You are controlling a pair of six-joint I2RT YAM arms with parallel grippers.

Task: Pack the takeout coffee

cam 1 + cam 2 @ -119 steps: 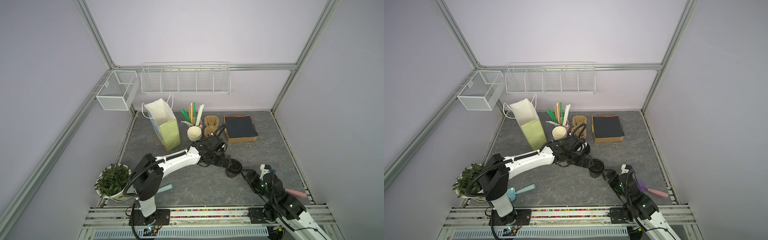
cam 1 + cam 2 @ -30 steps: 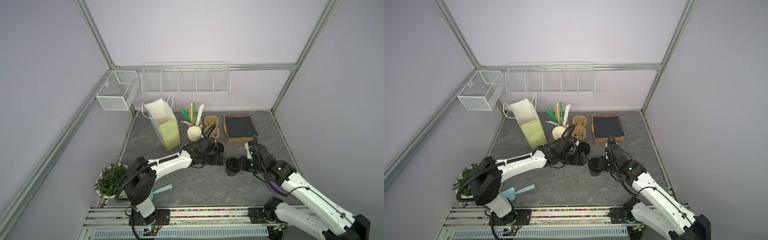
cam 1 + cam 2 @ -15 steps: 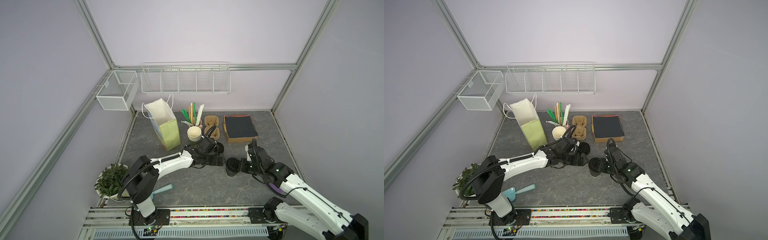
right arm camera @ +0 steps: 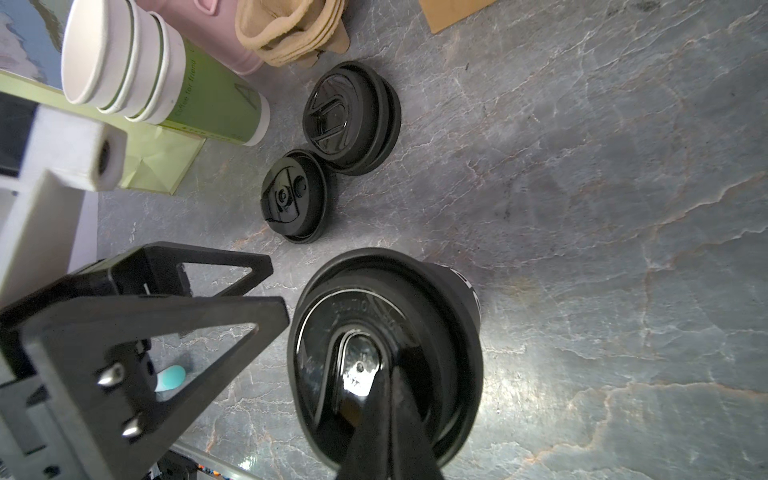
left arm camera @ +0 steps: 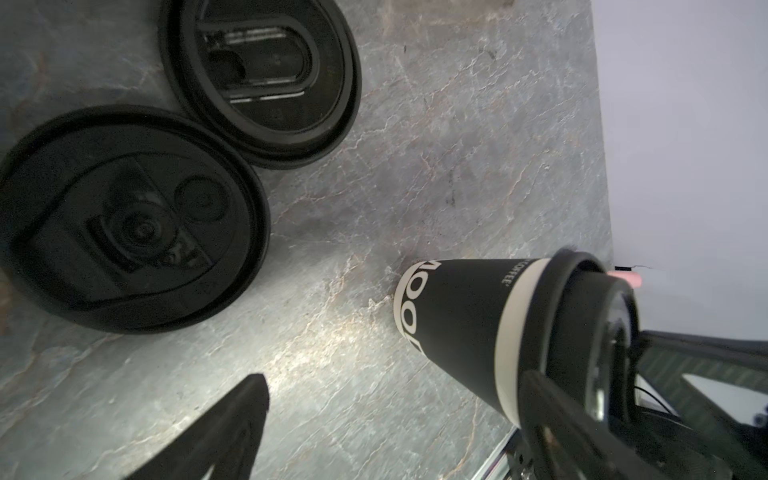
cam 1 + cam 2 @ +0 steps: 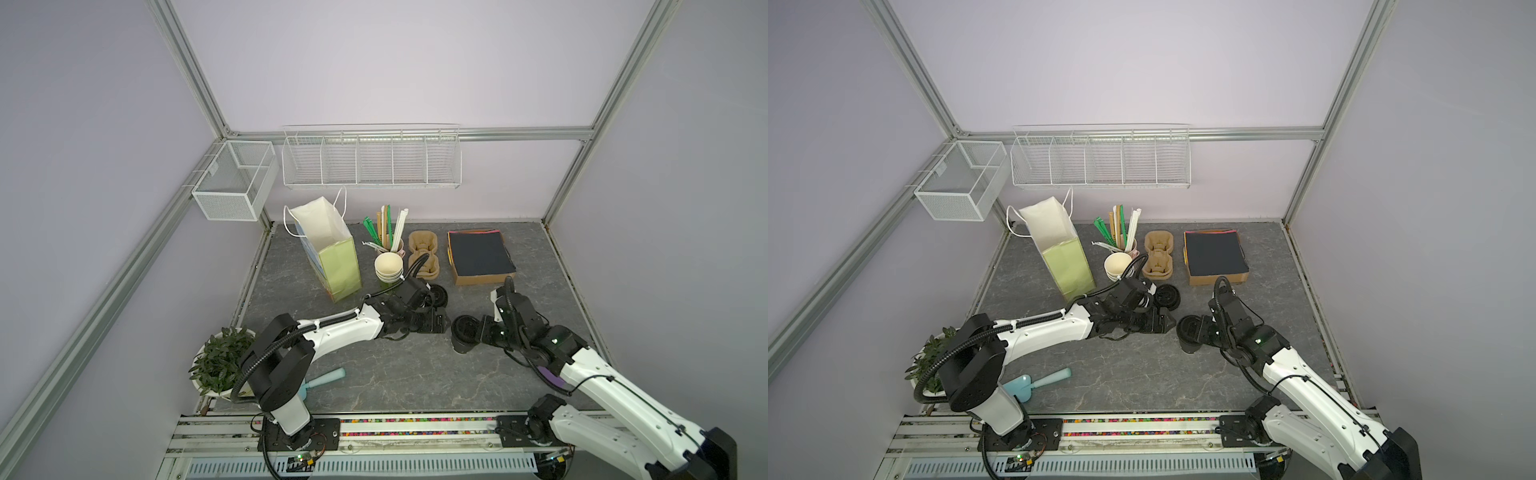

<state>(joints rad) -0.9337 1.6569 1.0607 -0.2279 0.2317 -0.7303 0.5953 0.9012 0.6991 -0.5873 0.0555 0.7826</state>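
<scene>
While the takeout coffee [image 6: 463, 340] stands upright on the tabletop [image 6: 395, 374] between the two arms, its long axis vertical, the right jaws are closed to a narrow point over its black lid [image 4: 353, 316]. Whether they touch the lid or hang just above it cannot be told. The left jaws stand wide, level with the cup's wall and just beside it, their mouth turned toward it. The cup lies straight ahead of the left jaws, so a sideways grasp probably falls to that arm, which is also nearer the paper bag [image 6: 328, 253].
</scene>
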